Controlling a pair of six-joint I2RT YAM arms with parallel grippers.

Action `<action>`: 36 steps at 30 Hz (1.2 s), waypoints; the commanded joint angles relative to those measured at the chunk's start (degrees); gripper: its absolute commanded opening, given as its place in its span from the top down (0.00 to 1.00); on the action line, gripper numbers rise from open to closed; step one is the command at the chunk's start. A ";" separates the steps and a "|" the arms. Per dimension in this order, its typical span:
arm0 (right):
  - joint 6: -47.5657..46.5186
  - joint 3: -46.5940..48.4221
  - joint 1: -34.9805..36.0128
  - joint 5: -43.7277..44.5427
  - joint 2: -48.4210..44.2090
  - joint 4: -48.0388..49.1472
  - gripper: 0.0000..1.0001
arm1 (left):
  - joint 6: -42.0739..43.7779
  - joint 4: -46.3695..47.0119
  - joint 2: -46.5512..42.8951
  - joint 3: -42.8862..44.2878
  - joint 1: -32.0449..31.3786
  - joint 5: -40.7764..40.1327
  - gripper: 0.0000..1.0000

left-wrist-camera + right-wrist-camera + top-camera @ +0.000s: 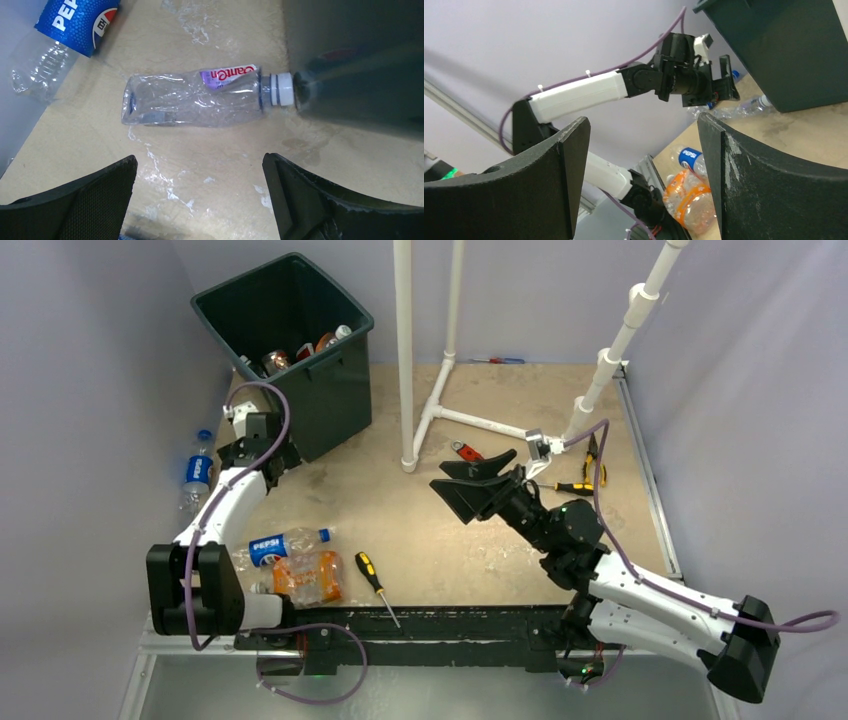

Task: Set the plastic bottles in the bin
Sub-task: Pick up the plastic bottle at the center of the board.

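A crushed clear plastic bottle (195,97) with a purple label lies on the table, its white cap against the wall of the dark bin (360,60). My left gripper (200,165) hangs open just above and short of it, nothing between the fingers. From above, the left gripper (262,452) sits at the left side of the bin (285,340), which holds several bottles. A Pepsi bottle (198,472) lies by the left wall. Another Pepsi bottle (285,543) and an orange-label bottle (308,577) lie near the left arm's base. My right gripper (480,485) is raised mid-table, open and empty.
A white pipe frame (405,360) stands behind the table's middle. A red wrench (466,451) lies at its foot, a screwdriver (377,585) near the front rail, another screwdriver (575,487) and pliers (592,455) at the right. Walls close in on the left and right.
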 commanded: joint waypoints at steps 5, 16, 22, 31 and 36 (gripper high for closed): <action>-8.65 0.54 -0.39 -1.52 1.29 1.17 0.20 | -1.81 8.93 -0.59 -6.91 6.01 6.72 0.06; -8.87 -1.20 -0.39 -0.47 -4.52 -4.02 0.19 | -27.78 -17.45 -24.49 -6.33 5.54 2.43 0.01; -6.71 0.68 -0.39 -1.18 -0.86 -4.99 0.19 | -41.83 -37.07 -24.83 -6.78 4.79 2.48 0.01; -1.74 2.98 -0.22 -6.07 4.62 -3.45 0.21 | -44.38 -31.59 -26.86 -15.22 4.77 7.81 0.01; -1.13 1.36 -0.13 -5.00 3.53 -3.58 0.21 | -44.23 -27.13 -21.43 -17.68 4.80 7.94 0.01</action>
